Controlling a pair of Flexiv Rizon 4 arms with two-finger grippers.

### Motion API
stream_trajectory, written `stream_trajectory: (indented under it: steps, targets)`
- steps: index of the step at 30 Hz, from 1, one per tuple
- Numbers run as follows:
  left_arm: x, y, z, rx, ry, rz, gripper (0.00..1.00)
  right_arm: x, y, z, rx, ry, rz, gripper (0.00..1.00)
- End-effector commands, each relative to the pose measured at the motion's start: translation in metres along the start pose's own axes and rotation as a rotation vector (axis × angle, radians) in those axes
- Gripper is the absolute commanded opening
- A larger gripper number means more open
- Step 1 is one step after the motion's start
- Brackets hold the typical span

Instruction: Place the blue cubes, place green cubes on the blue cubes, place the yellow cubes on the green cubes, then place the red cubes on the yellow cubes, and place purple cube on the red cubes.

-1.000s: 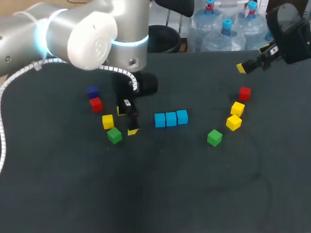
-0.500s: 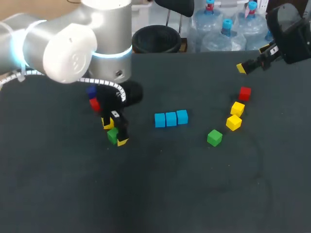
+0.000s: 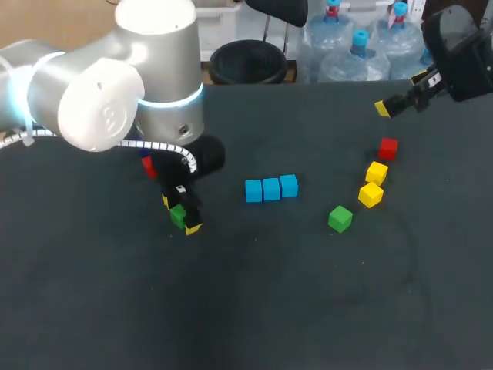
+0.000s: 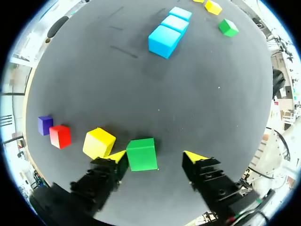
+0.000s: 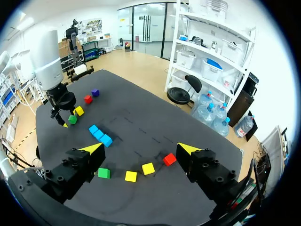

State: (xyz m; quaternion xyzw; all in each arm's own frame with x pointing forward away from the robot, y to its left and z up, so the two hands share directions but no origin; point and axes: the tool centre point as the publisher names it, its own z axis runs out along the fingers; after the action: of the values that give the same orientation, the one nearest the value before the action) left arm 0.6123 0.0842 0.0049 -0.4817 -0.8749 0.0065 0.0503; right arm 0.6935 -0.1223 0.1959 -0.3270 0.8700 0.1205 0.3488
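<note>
- Dark, soft-looking cloth covers the table in the head view. Three blue cubes sit in a row in the middle, touching each other. Nothing is on top of them yet, so I think only the first step is done. All the stacking is left.
- On the left side, the left claw is down at the left green cube. At the far right, the right claw hangs above the table. The right green cube lies on the right, near two yellow blocks and a red one.
- From the left wrist, the left claw's fingers are apart. The left green cube is between them and touches one finger. The other finger is well clear, so it is not clamped. A yellow cube is just beside the green one, with a red cube and a purple cube past it. All the blocks look smooth and hard, with flat sides and sharp corners.
- From the right wrist, the right claw's fingers are wide apart and hold nothing. One green, two yellow and one red block lie in a bent line under it.
</note>
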Motion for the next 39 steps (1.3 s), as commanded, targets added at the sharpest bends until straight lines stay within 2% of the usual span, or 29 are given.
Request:
stream_trajectory:
  steps: [1, 8, 12, 24, 32, 39]
  targets:
    - [-0.004, 0.0, 0.0, 0.001, 0.007, 0.006, 0.0, 0.001, 0.002, 0.001, 0.011, -0.004, 0.001, 1.0]
    - [-0.007, -0.003, -0.007, -0.009, 0.019, 0.061, 0.0, 0.001, 0.002, 0.001, 0.011, -0.004, 0.001, 1.0]
    - [-0.021, -0.002, -0.02, -0.02, 0.028, 0.216, 0.0, 0.001, 0.002, 0.001, 0.011, -0.004, 0.001, 1.0]
    - [-0.067, 0.007, -0.063, -0.063, 0.06, 0.535, 0.0, 0.001, 0.002, 0.001, 0.011, -0.004, 0.001, 1.0]
    - [-0.099, 0.0, -0.071, -0.042, 0.073, 0.618, 0.0, 0.001, 0.002, 0.001, 0.011, -0.004, 0.001, 1.0]
    - [-0.118, -0.001, -0.069, -0.032, 0.073, 0.626, 0.0, 0.001, 0.002, 0.001, 0.011, -0.004, 0.001, 1.0]
